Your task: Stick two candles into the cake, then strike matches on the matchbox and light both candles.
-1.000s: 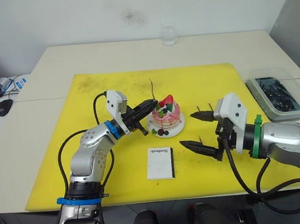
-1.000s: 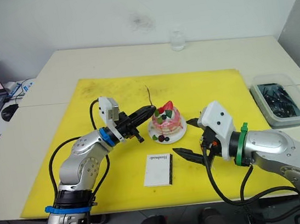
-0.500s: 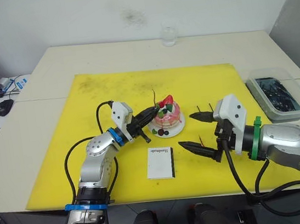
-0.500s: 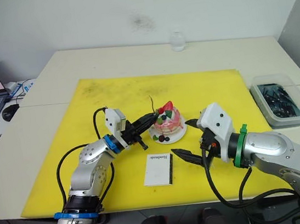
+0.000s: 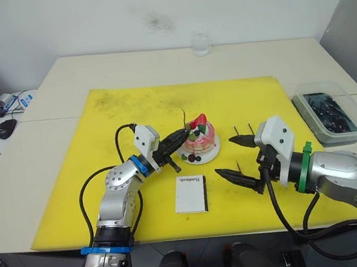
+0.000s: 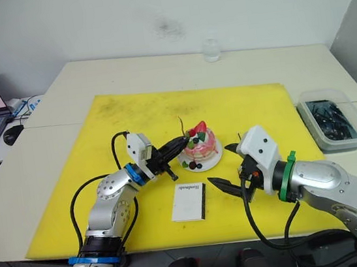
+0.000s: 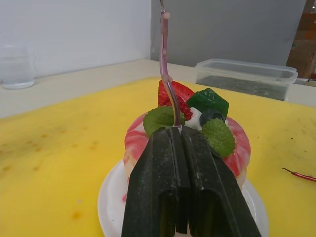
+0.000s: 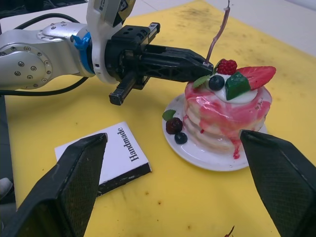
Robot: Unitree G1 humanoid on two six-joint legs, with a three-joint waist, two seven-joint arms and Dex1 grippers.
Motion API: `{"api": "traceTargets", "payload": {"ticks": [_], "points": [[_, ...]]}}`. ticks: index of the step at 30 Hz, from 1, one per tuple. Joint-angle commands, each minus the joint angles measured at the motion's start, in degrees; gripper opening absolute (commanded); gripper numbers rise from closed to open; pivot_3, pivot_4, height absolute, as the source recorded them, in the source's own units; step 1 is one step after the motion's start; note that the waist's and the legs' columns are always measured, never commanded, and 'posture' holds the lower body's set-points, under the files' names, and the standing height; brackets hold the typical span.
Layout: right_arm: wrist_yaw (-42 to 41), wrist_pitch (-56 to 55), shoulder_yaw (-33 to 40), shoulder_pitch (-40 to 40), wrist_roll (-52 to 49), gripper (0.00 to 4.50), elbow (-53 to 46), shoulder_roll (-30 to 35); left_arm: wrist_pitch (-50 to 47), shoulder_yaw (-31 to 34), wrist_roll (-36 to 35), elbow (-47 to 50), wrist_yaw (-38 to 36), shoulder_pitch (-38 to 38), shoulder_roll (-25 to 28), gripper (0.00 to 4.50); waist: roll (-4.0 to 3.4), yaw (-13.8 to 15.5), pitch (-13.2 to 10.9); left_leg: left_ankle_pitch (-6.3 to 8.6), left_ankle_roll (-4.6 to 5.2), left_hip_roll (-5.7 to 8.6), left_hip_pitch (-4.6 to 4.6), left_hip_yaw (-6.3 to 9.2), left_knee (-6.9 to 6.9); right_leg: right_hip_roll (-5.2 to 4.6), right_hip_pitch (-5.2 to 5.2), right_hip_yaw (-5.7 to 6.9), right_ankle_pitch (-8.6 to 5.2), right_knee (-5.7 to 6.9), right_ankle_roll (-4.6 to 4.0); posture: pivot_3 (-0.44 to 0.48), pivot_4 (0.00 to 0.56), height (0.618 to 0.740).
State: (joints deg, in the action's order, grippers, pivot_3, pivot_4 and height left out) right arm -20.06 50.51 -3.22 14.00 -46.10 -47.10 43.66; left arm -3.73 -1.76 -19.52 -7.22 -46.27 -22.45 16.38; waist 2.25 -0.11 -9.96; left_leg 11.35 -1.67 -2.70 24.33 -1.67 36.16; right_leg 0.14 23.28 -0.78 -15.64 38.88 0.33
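The left pincer (image 6: pixel 180 142) pinches a candle (image 6: pixel 181 127) upright at the pink cake (image 6: pixel 199 146); the right pincer (image 6: pixel 223 167) gapes beside the plate — matchbox (image 6: pixel 188 202) nearer.

left end effector (image 7: pixel 177 129) lower and closer over cake (image 5: pixel 198 139), candle (image 7: pixel 167 74) brought down to its top

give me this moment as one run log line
left gripper: shut on candle, base at cake top | right gripper: open, beside cake | matchbox: flat on mat
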Motion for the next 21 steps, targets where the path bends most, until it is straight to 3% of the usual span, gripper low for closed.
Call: {"api": "traceTargets", "payload": {"ticks": [1,12,17,21], "points": [[-0.5,-1.3,1.9,-0.3,0.7,4.50,-2.3,-0.4,-1.4,1.5,-1.0,3.8,2.0,0.4,0.2,1.11,0.00,0.0,0.0,0.00,0.00,0.00,0.00,0.00,0.00,0.00,0.00,-0.01,0.00,0.00,0.00,0.000,0.150,0.740],[0.5,-2.8,3.1,0.2,4.5,4.50,-0.7,-2.8,-7.7,6.5,-3.6,12.1,4.1,0.7,5.3,4.49,0.00,-0.1,0.0,0.00,0.00,-0.02,-0.02,-0.01,0.00,0.03,0.00,-0.03,0.00,0.01,0.00,0.000,0.150,0.740],[2.7,-2.1,7.9,-4.5,5.1,4.50,-2.1,-3.4,-19.3,8.5,-9.6,17.3,-0.5,4.3,13.6,4.49,0.00,-0.2,0.0,0.00,-0.01,-0.06,-0.04,0.01,-0.04,0.02,0.02,-0.04,0.00,0.00,0.00,0.000,0.150,0.740],[3.5,-3.4,8.4,-12.3,10.0,4.50,-3.7,-2.3,-22.4,8.1,-11.9,22.5,-6.0,7.7,20.2,4.49,0.00,-0.2,0.0,0.00,-0.01,-0.08,-0.11,0.02,-0.12,-0.08,0.03,-0.07,-0.03,0.00,-0.04,0.000,0.150,0.740]]}}
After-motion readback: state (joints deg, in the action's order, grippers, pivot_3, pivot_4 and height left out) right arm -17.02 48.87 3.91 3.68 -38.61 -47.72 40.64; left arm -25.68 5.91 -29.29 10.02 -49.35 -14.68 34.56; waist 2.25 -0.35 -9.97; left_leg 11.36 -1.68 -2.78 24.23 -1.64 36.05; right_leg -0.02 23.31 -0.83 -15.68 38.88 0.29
